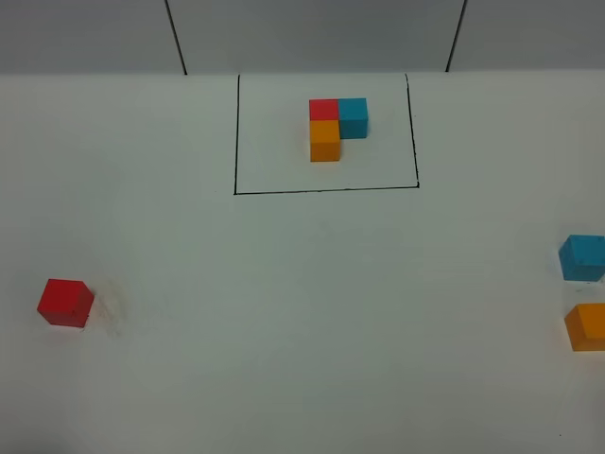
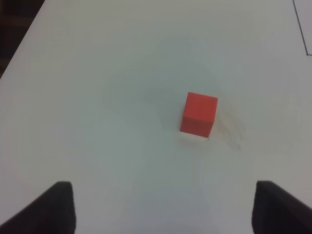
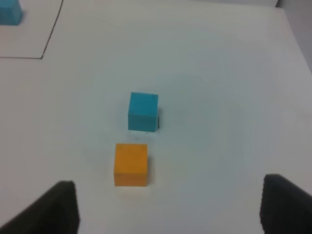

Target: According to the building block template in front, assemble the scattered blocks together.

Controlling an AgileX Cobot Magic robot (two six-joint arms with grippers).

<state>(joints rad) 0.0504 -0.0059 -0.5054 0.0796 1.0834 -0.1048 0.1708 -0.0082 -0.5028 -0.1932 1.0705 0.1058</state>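
Note:
The template [image 1: 337, 127] is an L of red, blue and orange cubes inside a black drawn rectangle at the back middle. A loose red cube [image 1: 65, 303] sits at the front left; it also shows in the left wrist view [image 2: 198, 114], ahead of my open, empty left gripper [image 2: 163, 207]. A loose light blue cube [image 1: 581, 257] and a loose orange cube [image 1: 587, 326] sit at the right edge. In the right wrist view the blue cube [image 3: 143, 111] and the orange cube [image 3: 130, 164] lie ahead of my open, empty right gripper [image 3: 168, 207]. No arm shows in the high view.
The white table [image 1: 312, 312] ends at a grey wall at the back. The table's left edge [image 2: 22, 48] shows in the left wrist view. A corner of the template's blue cube [image 3: 9, 12] and the black line [image 3: 51, 31] show in the right wrist view.

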